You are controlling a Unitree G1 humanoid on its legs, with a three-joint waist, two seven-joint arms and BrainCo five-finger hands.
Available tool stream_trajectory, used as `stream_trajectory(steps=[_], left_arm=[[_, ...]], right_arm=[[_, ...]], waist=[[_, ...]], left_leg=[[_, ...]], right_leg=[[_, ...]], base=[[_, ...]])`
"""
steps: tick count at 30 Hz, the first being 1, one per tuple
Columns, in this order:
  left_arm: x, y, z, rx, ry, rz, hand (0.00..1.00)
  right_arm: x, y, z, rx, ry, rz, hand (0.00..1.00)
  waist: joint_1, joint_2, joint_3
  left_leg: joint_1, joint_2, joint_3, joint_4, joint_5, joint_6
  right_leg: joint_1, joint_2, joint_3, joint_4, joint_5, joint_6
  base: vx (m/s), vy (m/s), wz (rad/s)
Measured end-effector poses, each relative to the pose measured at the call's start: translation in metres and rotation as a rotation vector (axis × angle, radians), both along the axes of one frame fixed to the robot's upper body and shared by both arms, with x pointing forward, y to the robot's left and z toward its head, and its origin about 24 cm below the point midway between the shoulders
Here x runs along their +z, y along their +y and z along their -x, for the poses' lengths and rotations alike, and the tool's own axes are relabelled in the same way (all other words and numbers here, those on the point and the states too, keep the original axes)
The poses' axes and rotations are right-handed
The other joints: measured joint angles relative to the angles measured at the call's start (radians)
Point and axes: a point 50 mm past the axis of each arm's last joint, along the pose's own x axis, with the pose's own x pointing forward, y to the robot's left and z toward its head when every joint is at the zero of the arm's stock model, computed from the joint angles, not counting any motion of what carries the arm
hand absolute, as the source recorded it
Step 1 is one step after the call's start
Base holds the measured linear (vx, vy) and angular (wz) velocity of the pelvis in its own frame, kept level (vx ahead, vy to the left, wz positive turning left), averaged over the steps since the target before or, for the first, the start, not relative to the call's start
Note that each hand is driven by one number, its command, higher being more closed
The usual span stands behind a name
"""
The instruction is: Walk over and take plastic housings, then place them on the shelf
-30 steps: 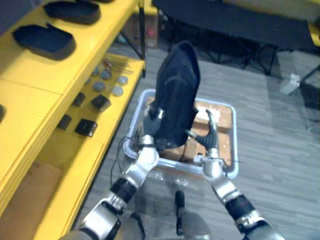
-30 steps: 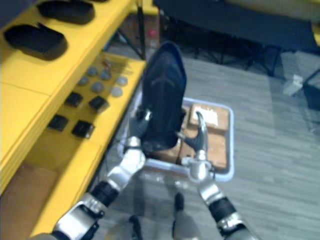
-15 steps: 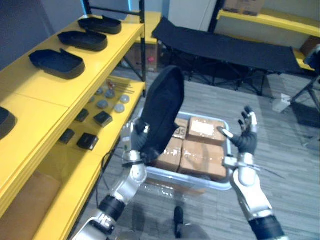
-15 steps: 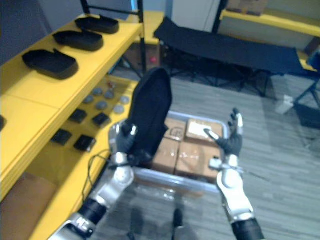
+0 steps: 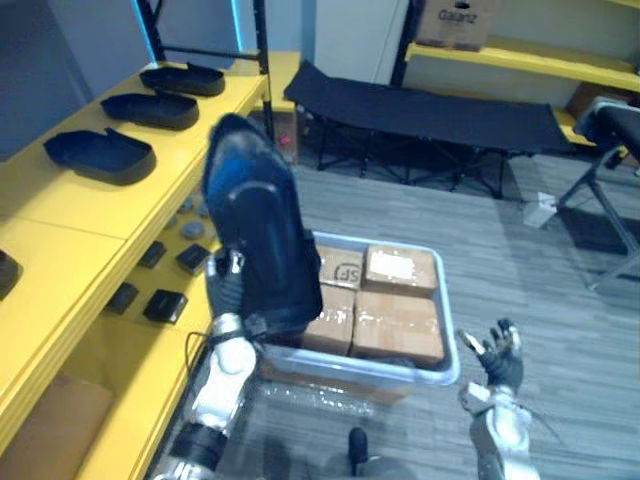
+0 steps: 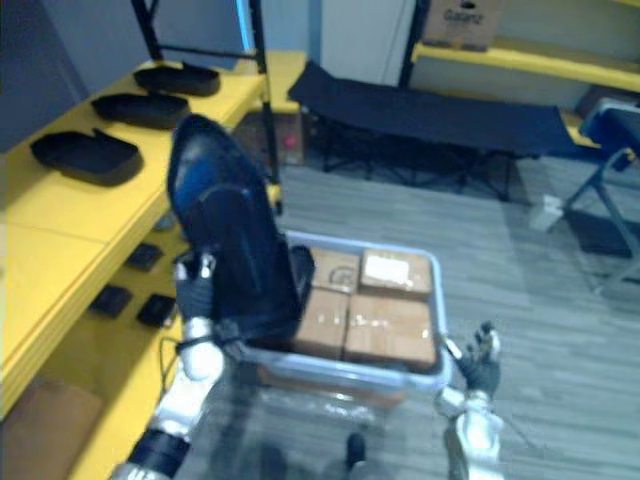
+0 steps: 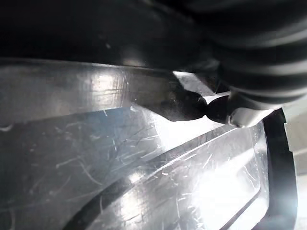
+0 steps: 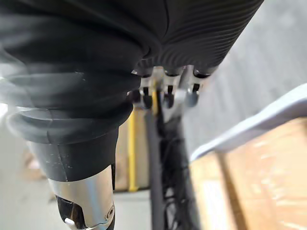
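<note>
Housing (image 5: 255, 240) stands on end, grasped low by the left hand (image 5: 228, 295) just beside the yellow shelf (image 5: 80, 210); right hand (image 5: 497, 358), fingers spread and empty, hangs well apart from it.

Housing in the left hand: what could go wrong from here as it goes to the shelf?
1. The left hand alone grips the tall housing at its lower end, while the right hand hangs open, apart from it. The housing may tip or slip onto the boxes in the bin.
2. The shelf already carries other housings, and a black post stands close by. The swing could knock them.
</note>
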Motion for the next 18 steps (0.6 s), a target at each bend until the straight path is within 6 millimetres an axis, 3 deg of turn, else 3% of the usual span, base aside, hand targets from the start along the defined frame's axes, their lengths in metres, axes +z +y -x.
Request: stream_trajectory(steps=[3,6,10,13,18], left_arm=[[0.008,0.002,0.008,-0.062,-0.034,0.049,1.00],[0.013,0.004,0.015,-0.088,-0.054,0.072,1.00],[0.010,0.033,0.032,0.059,-0.051,0.091,1.00],[0.014,0.072,0.060,0.287,-0.067,0.081,1.00],[0.009,0.112,0.106,0.602,-0.049,0.094,1.00]], right_arm=[[-0.005,0.001,0.005,-0.013,0.018,-0.012,0.00],[-0.004,0.003,0.004,-0.002,0.005,0.002,0.00],[0.000,0.004,0.001,0.022,-0.015,0.033,0.00],[0.006,0.012,-0.010,0.075,-0.054,0.028,0.00],[0.020,0.045,-0.041,0.228,-0.130,0.013,0.00]], waist=[[0.016,0.012,-0.008],[0.035,0.009,-0.015],[0.041,0.008,-0.025],[0.068,0.010,-0.025],[0.167,0.017,-0.032]], left_leg=[[0.000,-0.003,-0.020,-0.008,0.009,-0.001],[0.013,-0.006,-0.030,-0.019,0.016,-0.001],[0.013,-0.010,-0.057,-0.023,0.020,0.000],[-0.008,-0.016,-0.114,-0.028,0.033,0.001],[-0.038,-0.031,-0.248,-0.036,0.055,0.001]], right_leg=[[0.007,-0.004,-0.020,0.000,-0.005,0.003],[0.021,-0.006,-0.029,0.000,-0.010,0.005],[0.038,-0.012,-0.065,-0.002,-0.023,0.005],[0.048,-0.022,-0.130,-0.007,-0.034,0.008],[0.096,-0.035,-0.275,0.000,-0.049,0.011]], base=[[-0.01,-0.020,0.19],[-0.01,-0.005,0.11],[0.00,-0.004,0.20],[0.02,-0.018,0.53],[0.06,-0.020,0.80]])
